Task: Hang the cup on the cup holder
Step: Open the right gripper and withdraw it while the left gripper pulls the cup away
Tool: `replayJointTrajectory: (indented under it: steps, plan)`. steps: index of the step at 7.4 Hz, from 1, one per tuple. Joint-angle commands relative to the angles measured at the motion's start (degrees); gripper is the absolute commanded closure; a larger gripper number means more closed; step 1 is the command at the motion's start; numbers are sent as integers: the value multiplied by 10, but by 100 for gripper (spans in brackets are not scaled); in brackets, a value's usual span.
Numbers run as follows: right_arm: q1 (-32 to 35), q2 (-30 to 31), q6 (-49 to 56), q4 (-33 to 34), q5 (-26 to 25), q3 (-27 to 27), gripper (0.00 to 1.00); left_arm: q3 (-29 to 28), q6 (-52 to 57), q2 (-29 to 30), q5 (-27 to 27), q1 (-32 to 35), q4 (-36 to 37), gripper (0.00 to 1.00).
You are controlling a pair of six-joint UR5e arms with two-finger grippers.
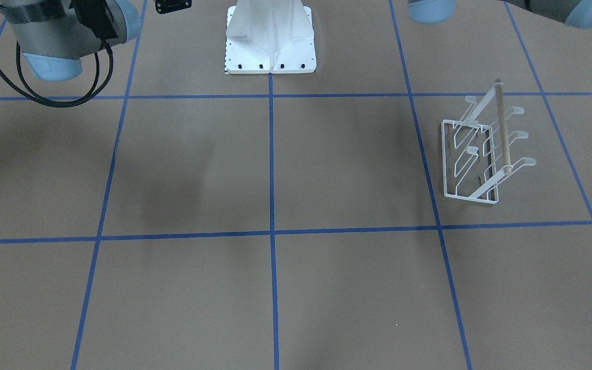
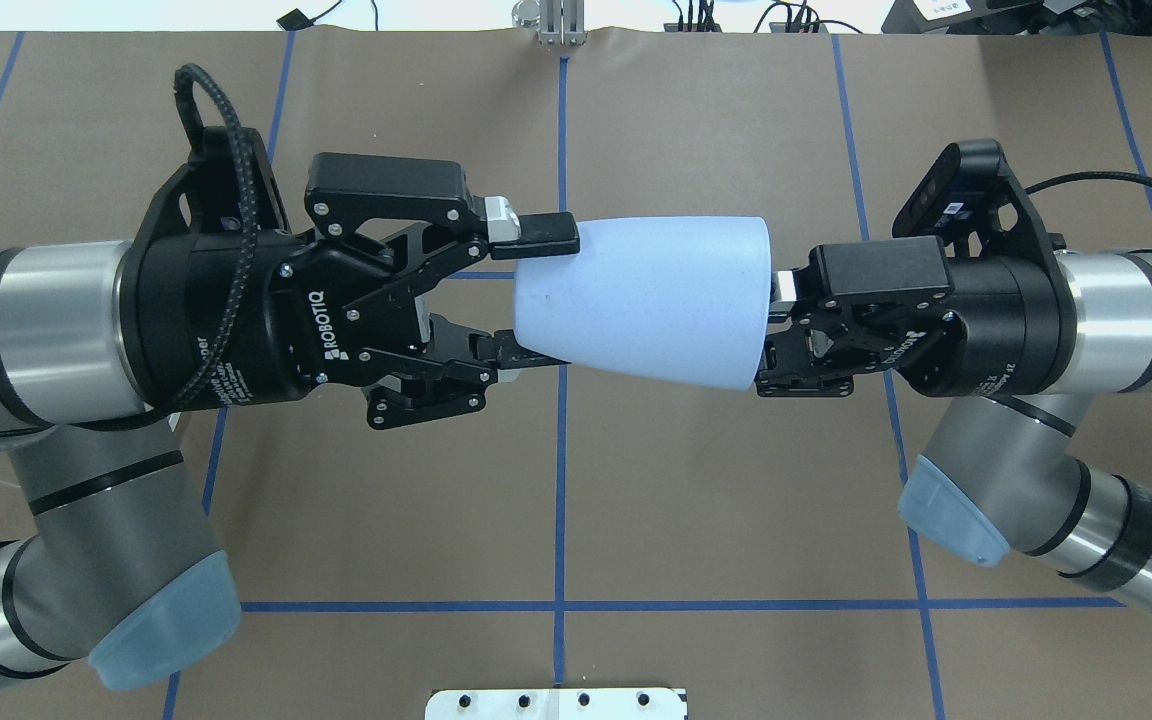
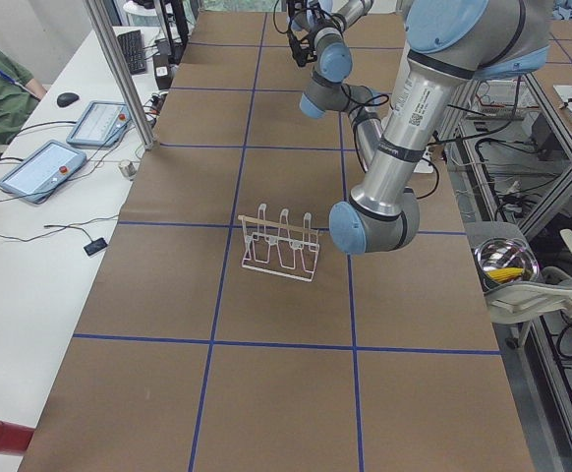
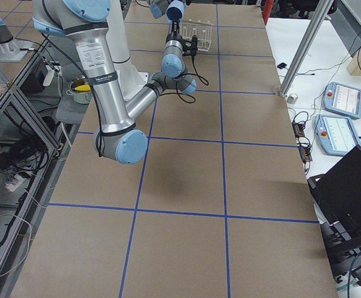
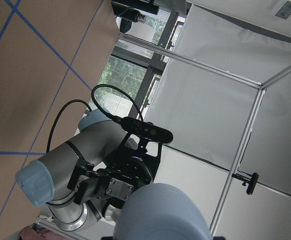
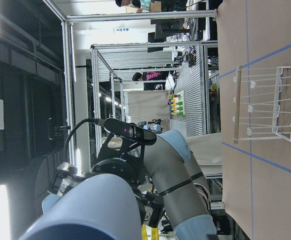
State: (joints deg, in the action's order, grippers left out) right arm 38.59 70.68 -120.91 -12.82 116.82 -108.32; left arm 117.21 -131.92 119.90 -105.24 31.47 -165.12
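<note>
The pale blue cup (image 2: 646, 300) hangs on its side in the air between my two grippers, high over the table. My left gripper (image 2: 534, 292) has its fingers on both sides of the cup's narrow bottom end and touches it. My right gripper (image 2: 774, 320) is opening at the wide rim end. The cup fills the bottom of the left wrist view (image 5: 158, 212) and of the right wrist view (image 6: 85, 210). The cup holder (image 1: 481, 154), a white wire rack with a wooden rod, stands bare on the table on my left side (image 3: 281, 244) (image 6: 263, 105).
The white robot base pedestal (image 1: 270, 41) stands at my edge of the table. Blue tape lines (image 1: 271, 234) divide the brown table into squares. Tablets (image 3: 50, 167) and cables lie on a side table past the far edge.
</note>
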Motion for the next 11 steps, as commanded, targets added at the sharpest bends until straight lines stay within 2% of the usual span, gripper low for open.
replayJointTrajectory:
  steps: [1,3,4,5,7,8,9,11]
  plan:
    - [3,16,-1,-1,0,-1,0,-1,13,-3,0,4,3,100]
    - [22,34,1,-3,3,0,0,-8,47,-13,0,25,4,100]
    - [58,51,4,2,9,7,0,-12,54,-14,0,38,7,100]
    - [105,53,19,2,24,37,0,-15,73,-14,2,46,9,100]
    - [207,54,161,30,57,120,0,-15,129,-18,0,67,67,100]
    - [261,54,249,83,124,153,0,-12,160,-18,-2,75,111,100]
    - [299,54,331,151,169,165,0,-7,201,-18,-2,79,156,100]
    - [343,77,476,297,219,172,0,34,297,-30,-1,87,286,100]
